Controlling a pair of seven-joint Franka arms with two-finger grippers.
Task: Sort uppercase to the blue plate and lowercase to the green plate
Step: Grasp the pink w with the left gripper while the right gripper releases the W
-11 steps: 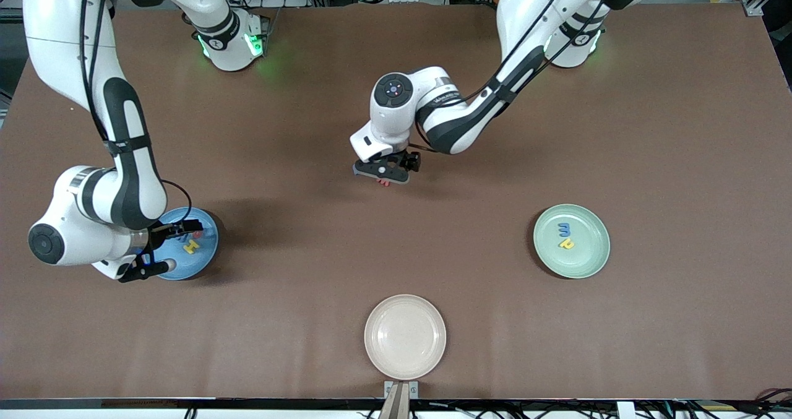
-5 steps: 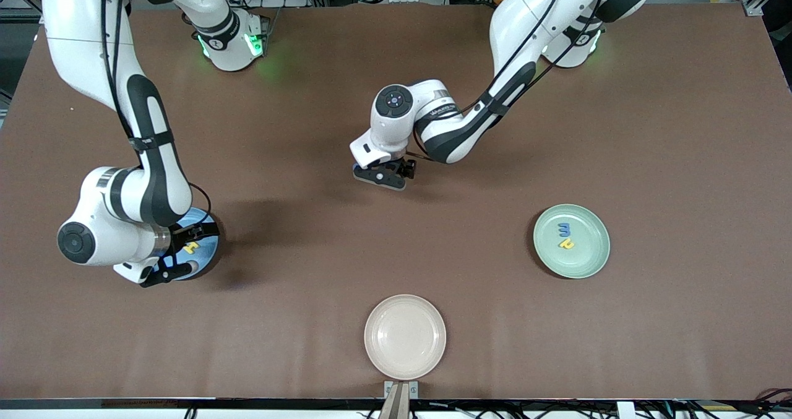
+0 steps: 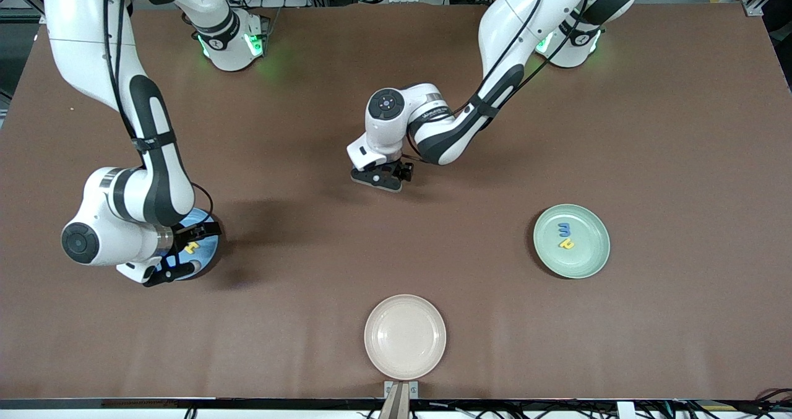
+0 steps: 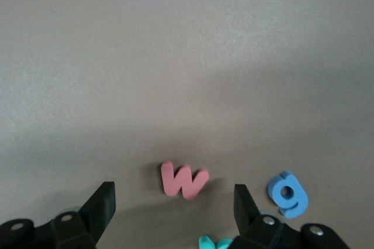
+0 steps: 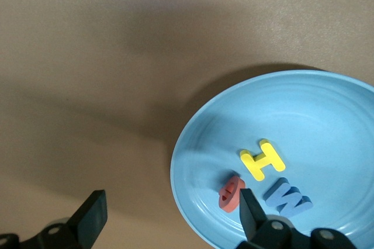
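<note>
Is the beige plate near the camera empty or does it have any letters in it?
Empty. The beige plate shows only its bare inner surface in the front view, no foam letters on it.

A plain brown matte surface (image 3: 649,128) fills the frame. The round sky-blue plate (image 5: 304,114) holds a yellow foam H (image 5: 262,159), a red foam Q (image 5: 231,192) and a blue foam W (image 5: 287,196). The round mint-green plate (image 3: 591,261) carries a blue m (image 3: 564,229) and a yellow h (image 3: 566,244). A round beige plate (image 3: 405,336) sits bottom centre. A red foam w (image 4: 184,180), a blue foam g (image 4: 288,193) and a teal foam piece (image 4: 213,243) lie on brown.
</note>
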